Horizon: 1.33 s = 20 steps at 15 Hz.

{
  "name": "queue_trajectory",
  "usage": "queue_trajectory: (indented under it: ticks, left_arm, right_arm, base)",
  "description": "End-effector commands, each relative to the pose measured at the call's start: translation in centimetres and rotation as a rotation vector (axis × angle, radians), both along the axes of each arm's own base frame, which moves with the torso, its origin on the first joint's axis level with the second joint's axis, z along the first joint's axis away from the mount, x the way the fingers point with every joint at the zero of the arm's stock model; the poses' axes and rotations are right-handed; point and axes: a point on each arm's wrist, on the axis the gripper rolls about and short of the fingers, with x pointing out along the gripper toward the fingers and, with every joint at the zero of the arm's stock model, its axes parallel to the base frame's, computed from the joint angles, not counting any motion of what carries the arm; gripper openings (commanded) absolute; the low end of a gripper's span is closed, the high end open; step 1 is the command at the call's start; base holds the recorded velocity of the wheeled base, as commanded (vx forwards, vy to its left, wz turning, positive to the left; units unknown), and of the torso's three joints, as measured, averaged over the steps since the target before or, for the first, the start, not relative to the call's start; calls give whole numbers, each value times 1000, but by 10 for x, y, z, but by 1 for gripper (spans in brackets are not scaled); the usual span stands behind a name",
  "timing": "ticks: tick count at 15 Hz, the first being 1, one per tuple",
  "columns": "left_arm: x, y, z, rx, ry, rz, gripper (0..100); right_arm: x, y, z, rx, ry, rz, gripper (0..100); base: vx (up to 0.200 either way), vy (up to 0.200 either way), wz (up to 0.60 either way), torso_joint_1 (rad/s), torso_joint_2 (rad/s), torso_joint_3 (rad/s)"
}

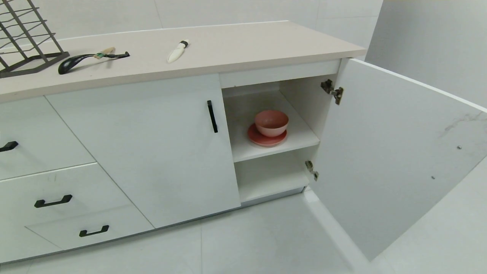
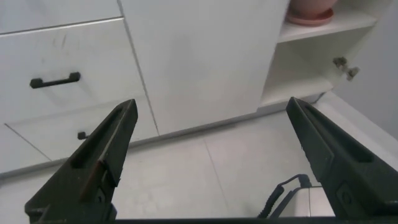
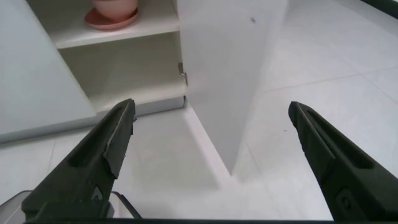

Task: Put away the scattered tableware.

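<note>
Black ladle (image 1: 78, 59) and white knife (image 1: 177, 51) lie apart on the countertop (image 1: 247, 42), likely light, stiff, slick, best pinched mid-handle; left gripper (image 2: 210, 104) and right gripper (image 3: 211, 104) gape empty.

Bright, even light from above, soft shadow beside the black plastic ladle (image 1: 72, 63) on the beige countertop (image 1: 247, 45), lower compartment of the white cabinet (image 1: 300, 110) dimmer, straight edges bowed near the corners.

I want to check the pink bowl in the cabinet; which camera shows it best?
The head view: the pink bowl sits whole on the red plate on the upper shelf, rim and inside visible. Both wrist views catch just its lower part, cut off at the picture's edge.
</note>
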Motion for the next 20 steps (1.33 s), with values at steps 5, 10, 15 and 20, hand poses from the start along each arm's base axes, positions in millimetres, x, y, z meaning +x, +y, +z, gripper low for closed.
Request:
queue_trajectory:
  ticks: [5, 10, 15, 20]
  left_arm:
    - [0, 0, 0, -1, 1, 0, 100]
    - [0, 0, 0, -1, 1, 0, 100]
    - [0, 0, 0, -7, 1, 0, 100]
    - [0, 0, 0, -9, 1, -2, 100]
  right_arm:
    - [0, 0, 0, -4, 3, 2, 100]
    - [0, 0, 0, -2, 3, 2, 100]
    - [0, 0, 0, -2, 3, 2, 0]
    - [0, 0, 0, 3, 3, -5, 0]
  base:
    - [0, -200, 0, 5, 0, 2]
    - [0, -200, 0, 3, 2, 0]
    - [-80, -120, 0, 1, 1, 1]
    - [0, 0, 0, 0, 0, 0]
